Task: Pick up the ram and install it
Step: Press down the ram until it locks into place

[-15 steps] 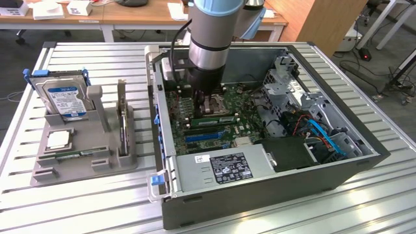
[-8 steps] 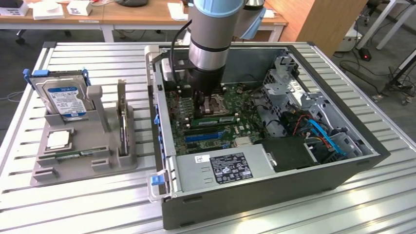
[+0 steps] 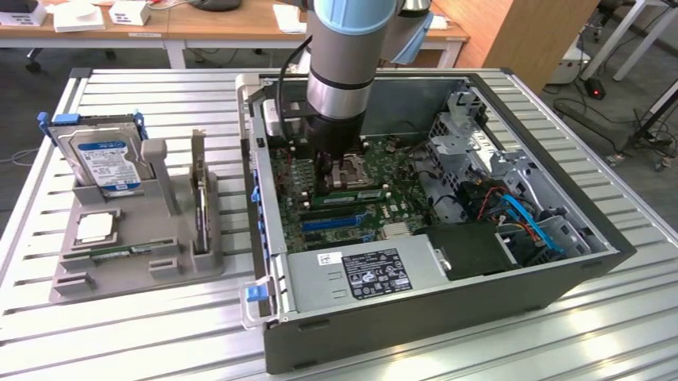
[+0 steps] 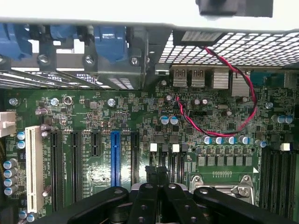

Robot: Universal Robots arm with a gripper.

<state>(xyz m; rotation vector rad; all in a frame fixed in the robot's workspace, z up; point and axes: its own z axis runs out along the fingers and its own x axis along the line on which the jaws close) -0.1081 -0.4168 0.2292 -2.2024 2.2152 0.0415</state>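
Green and slim, with small dark chips, the ram point(image 3: 355, 194) is seen lying along the motherboard inside the open computer case point(image 3: 424, 317), just beside the gripper point(image 4: 156, 179), whose fingers are pressed together on nothing. The case is set on a ribbed metal table point(image 3: 159, 341); wooden desks point(image 3: 212, 24) are seen behind the case.

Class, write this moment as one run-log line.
gripper: shut, nothing seen held | place: inside computer case, above motherboard, near processor socket
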